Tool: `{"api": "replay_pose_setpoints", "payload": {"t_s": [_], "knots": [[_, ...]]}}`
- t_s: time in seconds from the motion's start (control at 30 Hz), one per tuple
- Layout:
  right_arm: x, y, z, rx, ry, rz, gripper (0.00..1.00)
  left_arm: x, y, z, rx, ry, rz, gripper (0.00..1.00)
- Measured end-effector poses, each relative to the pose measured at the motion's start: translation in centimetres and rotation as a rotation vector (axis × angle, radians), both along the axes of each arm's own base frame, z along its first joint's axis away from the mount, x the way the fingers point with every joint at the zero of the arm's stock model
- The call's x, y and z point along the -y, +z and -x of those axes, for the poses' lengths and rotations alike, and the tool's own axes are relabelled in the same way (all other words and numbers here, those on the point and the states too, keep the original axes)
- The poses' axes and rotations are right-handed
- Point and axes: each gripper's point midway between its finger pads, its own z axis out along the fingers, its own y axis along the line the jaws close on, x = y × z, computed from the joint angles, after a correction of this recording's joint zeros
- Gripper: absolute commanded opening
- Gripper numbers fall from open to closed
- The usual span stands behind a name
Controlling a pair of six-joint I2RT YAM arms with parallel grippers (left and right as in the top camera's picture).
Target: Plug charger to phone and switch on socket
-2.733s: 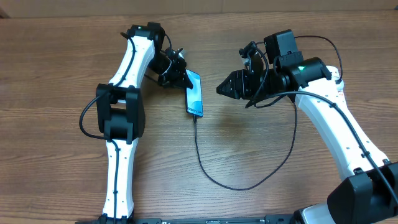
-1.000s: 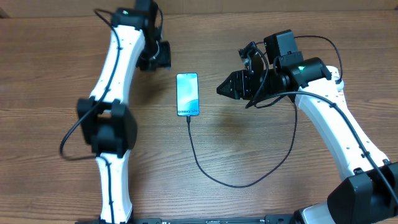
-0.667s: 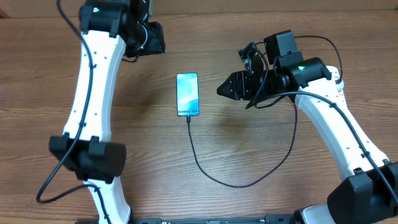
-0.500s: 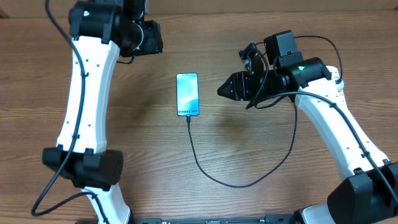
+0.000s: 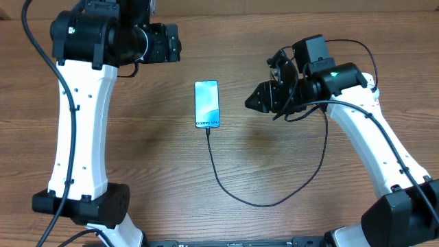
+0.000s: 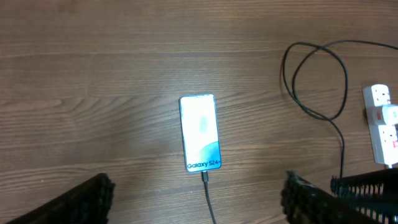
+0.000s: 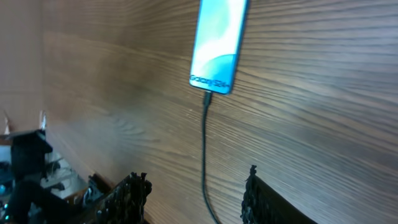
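Note:
The phone (image 5: 207, 104) lies flat on the wooden table, its light-blue screen up (image 6: 200, 132). The charger (image 5: 267, 204), a thin black cable, has its tip in the phone's near end (image 6: 204, 177). From there it loops across the table toward the right arm. The socket (image 6: 381, 122), a white power strip, shows only at the right edge of the left wrist view. My left gripper (image 6: 198, 190) hangs high above the phone, open wide and empty. My right gripper (image 7: 194, 186) hovers to the right of the phone, open, with the cable on the table below it.
A loop of black cable (image 6: 317, 81) lies left of the power strip. Bare wood surrounds the phone. The left arm (image 5: 82, 116) stands at the table's left and the right arm (image 5: 370, 130) reaches in from the right.
My left gripper let go of the phone, rose and drew back to the far left, and its jaws opened wide. The phone now lies flat. The right gripper edged slightly right.

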Motion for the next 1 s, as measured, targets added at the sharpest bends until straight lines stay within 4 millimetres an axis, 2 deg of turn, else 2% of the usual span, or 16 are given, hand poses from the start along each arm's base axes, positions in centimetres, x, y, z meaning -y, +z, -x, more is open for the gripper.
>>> {"api": "replay_pose_setpoints", "payload": {"t_s": [0.13, 0.4, 0.6, 0.83, 0.93, 1.0], "knots": [[1.7, 1.0, -0.9, 0.017, -0.046, 0.023, 0.52, 0.0, 0.8, 0.5, 0.017, -0.003, 0.006, 1.00], [5.1, 2.4, -2.0, 0.056, -0.140, 0.057, 0.52, -0.2, 1.7, 2.1, 0.023, -0.019, -0.001, 1.00], [8.7, 4.3, -1.9, 0.094, -0.235, 0.066, 0.52, -0.3, 1.5, 2.5, 0.002, -0.019, -0.005, 1.00], [12.7, 4.3, -1.6, 0.073, -0.342, 0.114, 0.51, -0.3, 1.5, 2.5, 0.002, -0.019, -0.005, 1.00], [14.5, 4.2, -1.9, 0.073, -0.389, 0.139, 0.45, -0.3, 1.5, 2.5, 0.002, -0.019, -0.005, 1.00], [15.6, 4.1, -2.1, 0.077, -0.419, 0.155, 0.38, -0.3, 1.5, 2.5, 0.002, -0.019, -0.005, 1.00]]}}
